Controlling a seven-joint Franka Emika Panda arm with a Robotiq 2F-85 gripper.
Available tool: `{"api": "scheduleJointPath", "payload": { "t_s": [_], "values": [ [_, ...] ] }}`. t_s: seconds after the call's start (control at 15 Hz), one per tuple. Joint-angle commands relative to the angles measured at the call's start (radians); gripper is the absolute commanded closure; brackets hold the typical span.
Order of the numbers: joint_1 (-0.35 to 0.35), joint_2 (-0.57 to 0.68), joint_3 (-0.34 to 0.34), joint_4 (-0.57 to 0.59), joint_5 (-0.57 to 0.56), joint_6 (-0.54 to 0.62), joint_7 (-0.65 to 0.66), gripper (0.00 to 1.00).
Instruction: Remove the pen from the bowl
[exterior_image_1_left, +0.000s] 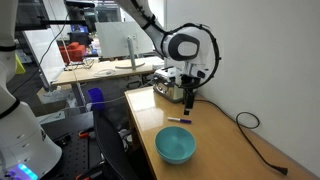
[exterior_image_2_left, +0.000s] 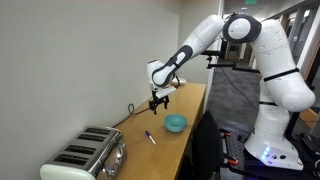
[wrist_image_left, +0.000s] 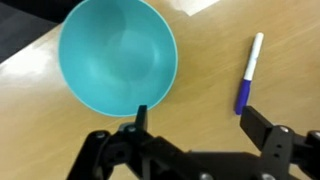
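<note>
The teal-blue bowl (wrist_image_left: 117, 55) sits empty on the wooden table; it also shows in both exterior views (exterior_image_1_left: 175, 146) (exterior_image_2_left: 175, 123). The pen (wrist_image_left: 248, 73), dark blue with a whitish end, lies flat on the table beside the bowl, outside it, and shows small in both exterior views (exterior_image_1_left: 180, 119) (exterior_image_2_left: 150, 137). My gripper (wrist_image_left: 198, 120) is open and empty, raised above the table between bowl and pen; it shows in both exterior views (exterior_image_1_left: 187, 98) (exterior_image_2_left: 157, 102).
A silver toaster (exterior_image_2_left: 88, 156) stands at one end of the table (exterior_image_1_left: 225, 150); it also shows in an exterior view (exterior_image_1_left: 167, 89). A black cable (exterior_image_1_left: 258, 140) runs along the wall side. The table's edge drops off near the bowl.
</note>
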Motion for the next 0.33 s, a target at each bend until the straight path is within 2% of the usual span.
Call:
{"api": "scheduleJointPath", "payload": {
  "t_s": [0.0,0.27],
  "values": [
    [-0.002,-0.115,0.0,-0.103,-0.084,-0.02,-0.038,0.0],
    [-0.03,-0.203,0.031,-0.179,-0.075,0.009,-0.132,0.0]
  ]
}}
